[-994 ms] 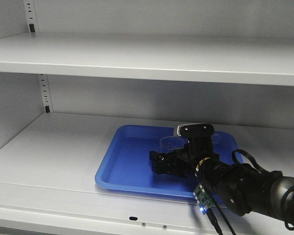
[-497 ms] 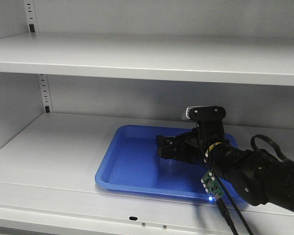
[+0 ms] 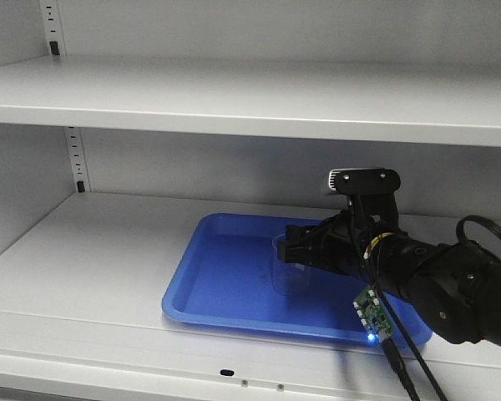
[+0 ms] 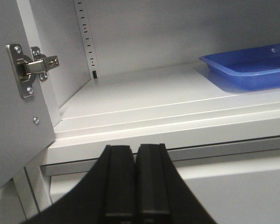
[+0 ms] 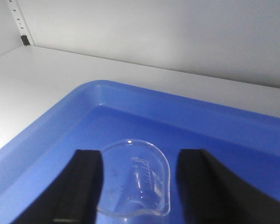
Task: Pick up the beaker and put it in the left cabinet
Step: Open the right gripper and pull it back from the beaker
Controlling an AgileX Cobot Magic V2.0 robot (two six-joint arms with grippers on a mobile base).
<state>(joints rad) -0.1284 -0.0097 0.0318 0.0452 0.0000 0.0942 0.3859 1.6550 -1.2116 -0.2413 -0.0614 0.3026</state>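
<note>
The beaker (image 3: 287, 265) stands upright in the blue tray (image 3: 217, 292) on the lower shelf of the left cabinet (image 3: 108, 251). The right gripper (image 3: 296, 249) is spread wide at its rim, 1 finger (image 5: 81, 186) on each side, neither pressing the glass. The left gripper (image 4: 135, 179) waits below the shelf edge, clenched on nothing.

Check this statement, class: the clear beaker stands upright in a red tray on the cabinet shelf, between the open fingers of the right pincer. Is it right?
One detail is wrong: the tray is blue, not red, as the front-facing view shows. The rest holds: the beaker stands upright in it on the cabinet shelf, between the open fingers of the right pincer.
</note>
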